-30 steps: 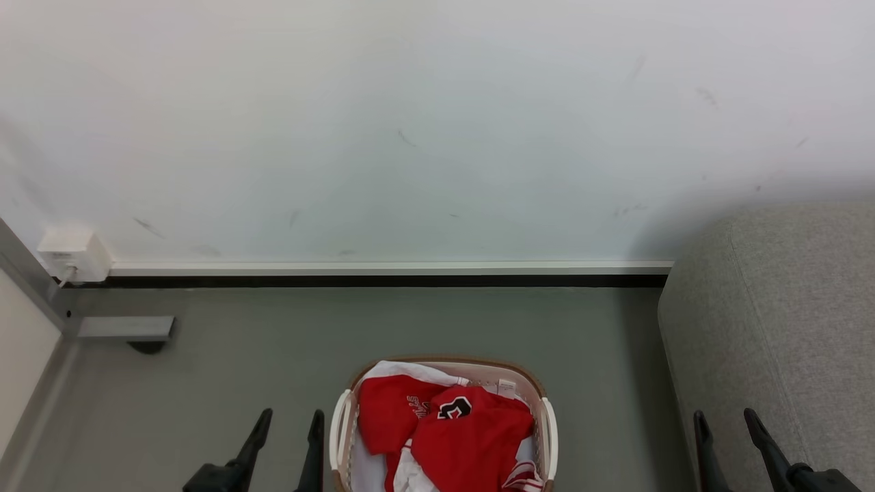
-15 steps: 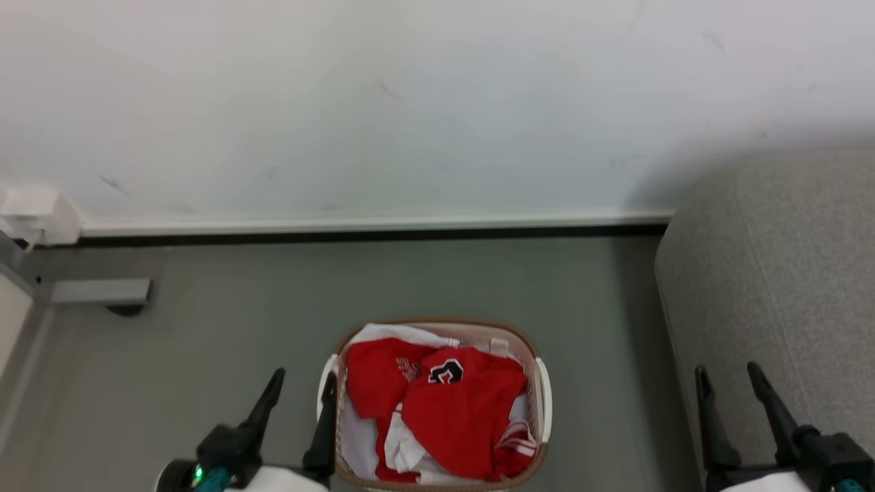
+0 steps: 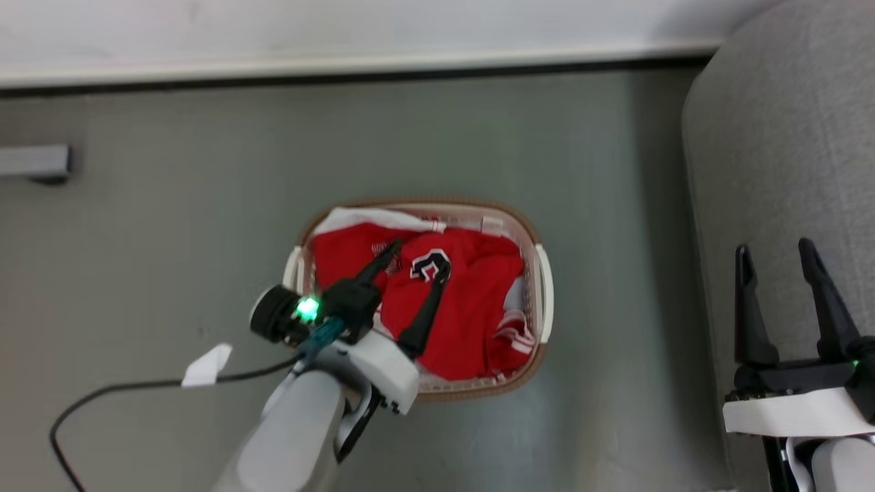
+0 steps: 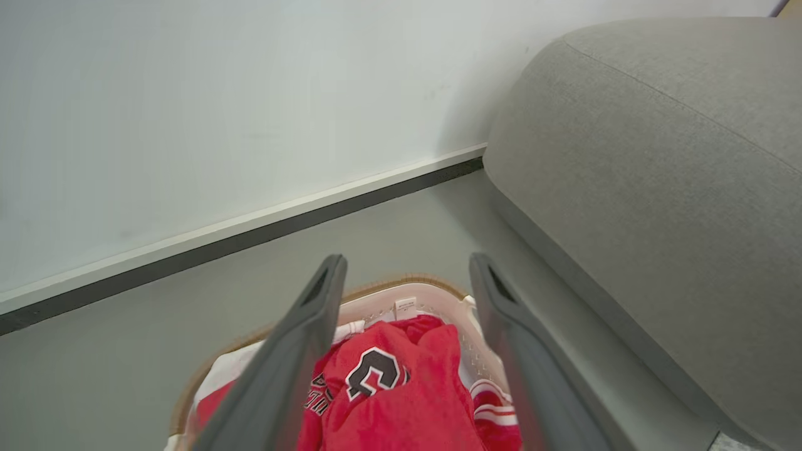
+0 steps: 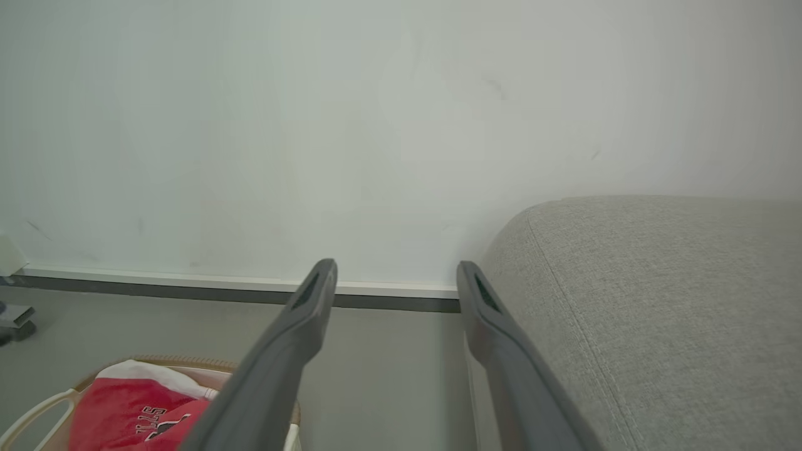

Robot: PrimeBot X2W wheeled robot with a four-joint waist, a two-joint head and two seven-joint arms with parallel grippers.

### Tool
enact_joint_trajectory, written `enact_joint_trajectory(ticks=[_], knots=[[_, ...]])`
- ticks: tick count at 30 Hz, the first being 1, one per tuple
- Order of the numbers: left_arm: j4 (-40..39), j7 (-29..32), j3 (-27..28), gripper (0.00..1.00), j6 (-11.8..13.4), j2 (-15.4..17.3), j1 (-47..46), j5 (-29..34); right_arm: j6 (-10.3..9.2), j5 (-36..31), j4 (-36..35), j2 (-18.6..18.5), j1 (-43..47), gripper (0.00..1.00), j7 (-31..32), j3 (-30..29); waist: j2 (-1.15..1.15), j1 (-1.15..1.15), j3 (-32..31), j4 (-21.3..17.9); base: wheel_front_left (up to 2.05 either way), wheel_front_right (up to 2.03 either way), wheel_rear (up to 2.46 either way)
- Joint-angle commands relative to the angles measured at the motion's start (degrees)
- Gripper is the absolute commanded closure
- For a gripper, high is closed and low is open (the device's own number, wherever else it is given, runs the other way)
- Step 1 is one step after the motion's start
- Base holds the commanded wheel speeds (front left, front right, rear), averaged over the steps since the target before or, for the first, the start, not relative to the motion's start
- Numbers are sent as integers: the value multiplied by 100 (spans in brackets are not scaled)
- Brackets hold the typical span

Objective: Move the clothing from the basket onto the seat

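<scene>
The oval cream basket (image 3: 545,287) with its brown rim stands on the floor, filled with red clothing (image 3: 472,307) showing white trim and a black-and-white number patch. My left gripper (image 3: 418,260) hangs open over the basket, its fingers spread above the red pile around the patch; whether they touch the fabric I cannot tell. In the left wrist view the clothing (image 4: 401,401) lies between and below the open left gripper (image 4: 407,275). The grey seat (image 3: 772,171) fills the right side. My right gripper (image 3: 776,253) stands open over the seat's near edge, holding nothing.
A white wall with a white and black skirting (image 3: 342,68) runs behind the basket. A black cable (image 3: 137,389) and a white paper scrap (image 3: 207,364) hang from my left arm over the grey-green floor. A grey bracket (image 3: 34,160) sits at far left.
The head camera has tilted down, so the basket sits higher in view. My left arm has swung from beside the basket to over the red clothing. Both grippers stay open.
</scene>
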Motion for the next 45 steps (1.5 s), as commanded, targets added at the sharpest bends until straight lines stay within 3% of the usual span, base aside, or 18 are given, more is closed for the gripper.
enact_joint_trajectory(ticks=[1, 8, 14, 38, 39, 40, 41, 45], knots=[[285, -4, -150, 0, -30, 39, -339, -47, -12, -64, -108, -18, -139, 0, 4, 9, 0, -2, 705, -61, 0, 0, 0], [1741, 147, -867, 0, -65, 38, -1409, -195, -12, -39, -398, -17, -309, 0, 4, 174, 0, -2, 1329, -158, 0, 0, 0], [2432, 214, -1229, 0, -88, 38, -2033, -569, -12, -36, -503, -16, -282, 0, 4, 230, 0, -2, 1623, -228, 0, 0, 0], [3557, 369, -2065, 0, -134, 39, -2897, -1575, -12, 7, -676, -16, -278, 0, 4, 236, 0, -2, 2320, -452, 0, 0, 0], [3571, 354, -2102, 31, -136, 38, -2902, -1608, -12, 0, -680, -16, -278, 0, 4, 232, 0, -2, 2331, -457, 0, 0, 0], [3587, 354, -2150, 75, -137, 38, -2900, -1633, -12, -5, -680, -16, -280, 0, 4, 231, 0, -2, 2336, -460, 0, 0, 0], [3564, 320, -2193, 100, -140, 36, -2882, -1684, -12, -9, -674, -16, -283, 0, 4, 228, 0, -2, 2335, -462, 0, 0, 0], [3299, 212, -2379, 100, -144, 38, -2698, -2040, -12, -15, -589, -15, -326, 0, 4, 201, 0, -2, 2190, -397, 0, 0, 0]])
